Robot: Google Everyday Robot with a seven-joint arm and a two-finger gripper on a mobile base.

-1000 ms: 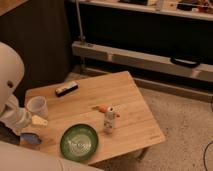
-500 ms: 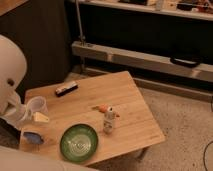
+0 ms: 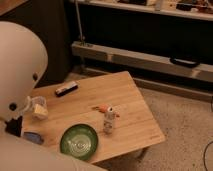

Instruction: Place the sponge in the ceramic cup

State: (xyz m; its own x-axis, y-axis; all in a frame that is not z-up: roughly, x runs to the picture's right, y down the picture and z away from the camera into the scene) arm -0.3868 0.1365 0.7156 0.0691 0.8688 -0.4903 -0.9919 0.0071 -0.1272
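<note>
- The white arm (image 3: 20,55) now fills far more of the left side of the view than a second ago. It has swung up and in, and hides the far left corner of the surface (image 3: 130,110).
- Nothing on the surface has shifted with it; cup, sponge and bowl lie where they were.
- The sponge (image 3: 32,137) is at the near left corner, just left of the green bowl (image 3: 67,137) and apart from it, seemingly lying flat.
- The cup (image 3: 38,103) stands upright farther back on the left, mouth up, with the hand's pale yellow fingertip in front of it. No blue shows in it.
- The hand (image 3: 15,127) is mostly hidden, showing as pale fingers by the cup, well above the surface. It is spread wide and I see nothing held in it.
- Judgement: only the arm has moved, so the sponge is outside the cup and the task is not met.
</note>
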